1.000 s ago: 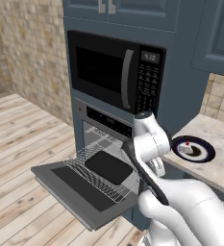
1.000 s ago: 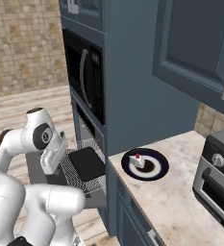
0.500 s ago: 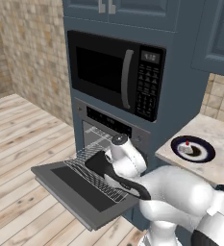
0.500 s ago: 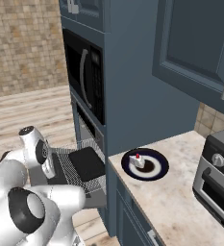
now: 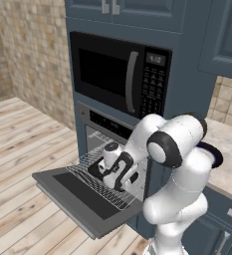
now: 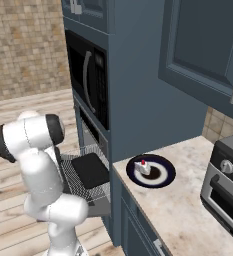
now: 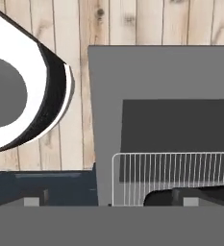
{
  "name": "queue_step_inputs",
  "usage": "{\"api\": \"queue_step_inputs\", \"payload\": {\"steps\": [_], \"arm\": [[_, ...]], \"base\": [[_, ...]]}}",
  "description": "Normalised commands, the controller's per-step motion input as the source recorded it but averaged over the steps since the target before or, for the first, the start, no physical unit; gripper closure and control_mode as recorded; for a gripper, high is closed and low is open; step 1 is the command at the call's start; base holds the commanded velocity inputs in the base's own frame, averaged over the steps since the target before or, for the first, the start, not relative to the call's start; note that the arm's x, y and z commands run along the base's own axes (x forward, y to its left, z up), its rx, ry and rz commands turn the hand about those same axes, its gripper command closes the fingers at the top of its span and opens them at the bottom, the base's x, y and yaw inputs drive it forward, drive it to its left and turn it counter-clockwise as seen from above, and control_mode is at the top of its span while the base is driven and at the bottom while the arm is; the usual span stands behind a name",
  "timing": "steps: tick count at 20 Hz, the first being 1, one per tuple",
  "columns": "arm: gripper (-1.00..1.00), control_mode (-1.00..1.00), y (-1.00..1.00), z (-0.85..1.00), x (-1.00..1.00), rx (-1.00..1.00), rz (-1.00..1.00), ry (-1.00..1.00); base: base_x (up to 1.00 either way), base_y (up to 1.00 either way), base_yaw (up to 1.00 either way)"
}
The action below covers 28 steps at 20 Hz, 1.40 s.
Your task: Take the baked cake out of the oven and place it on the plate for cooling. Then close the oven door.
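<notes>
So the cake (image 6: 143,166) is sitting on the plate (image 6: 163,179) over on the surface (image 6: 188,200), little red dot on top and all, which by my read means the only thing left is shutting the oven door (image 5: 82,199). That door hangs flat open, with the wire rack (image 5: 100,182) pulled out over it and a flat black tray (image 6: 90,169) lying on the rack. The claw (image 5: 118,175) is up high over the rack, well above the tray, jaws spread wide and holding nothing. From the hand view you look straight down on the grey door (image 7: 171,77) with its dark glass window (image 7: 178,125) and the rack's front edge (image 7: 176,158), wooden floor beyond. If I were doing this, I'd worry about that rack first: it sticks out past the oven (image 5: 110,129) opening, so swinging the door up could jam against it. Push the rack back in, then get under the door's outer edge or the bar handle and lift in an arc, not a straight shove. I can't make out the handle from here. As for the door versus the claw: the door panel lies right underneath it, its free edge out toward the room, while the cake and plate are well apart from it, off on the far side of the cabinet column.
</notes>
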Motion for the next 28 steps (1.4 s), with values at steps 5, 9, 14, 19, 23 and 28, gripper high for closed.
{"api": "queue_step_inputs", "payload": {"steps": [5,9,14,19,23,28], "arm": [[-1.00,-1.00,0.58,-0.63,0.99,-0.25,0.00,0.00],[-1.00,-1.00,0.38,-0.66,0.92,-0.21,0.02,-0.01],[-1.00,-1.00,0.18,-0.60,0.87,-0.03,0.02,0.01],[-1.00,-1.00,0.00,-0.39,0.98,0.00,0.00,0.09],[-1.00,-1.00,0.08,-0.61,1.00,0.00,0.01,0.13],[-1.00,-1.00,0.12,-0.78,0.89,0.00,0.04,0.10]], "base": [[0.00,0.00,0.00],[0.00,0.00,0.00],[0.00,0.00,0.00],[0.00,0.00,0.00],[0.00,0.00,0.00],[0.00,0.00,0.00]]}}
